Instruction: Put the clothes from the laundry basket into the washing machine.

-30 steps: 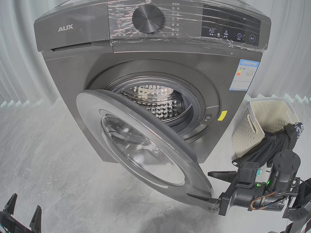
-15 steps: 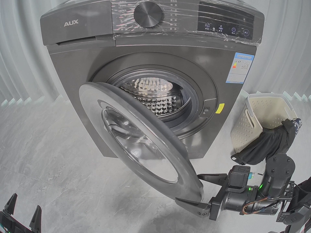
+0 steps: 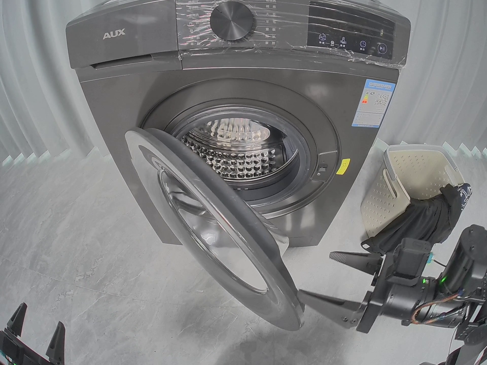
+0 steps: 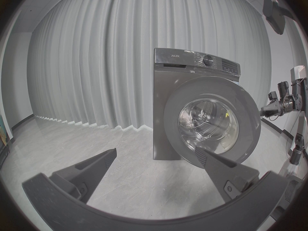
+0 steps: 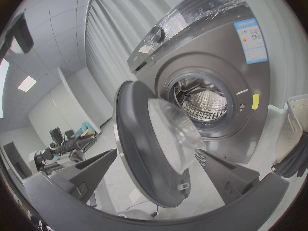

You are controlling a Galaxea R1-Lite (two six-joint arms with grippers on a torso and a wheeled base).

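Washer (image 3: 127, 102): drum exposed.
Door (image 3: 218, 229): swung open at washer front.
Basket (image 3: 378, 204): on floor, right of washer.
Clothes (image 3: 421, 221): dark, spilling over basket rim.
Right gripper (image 3: 315, 275): jaws spread, empty, just beside door's free edge.
Left gripper (image 3: 39, 316): jaws spread, empty, front-left of washer, well apart.

Right gripper (image 3: 315, 275), beside the door (image 3: 213, 219): black tapered fingers (image 3: 329, 305) with dotted pads (image 5: 200, 158). Farther from the door, an orange cable (image 3: 428, 307) and green lights (image 3: 443, 280) are seen.
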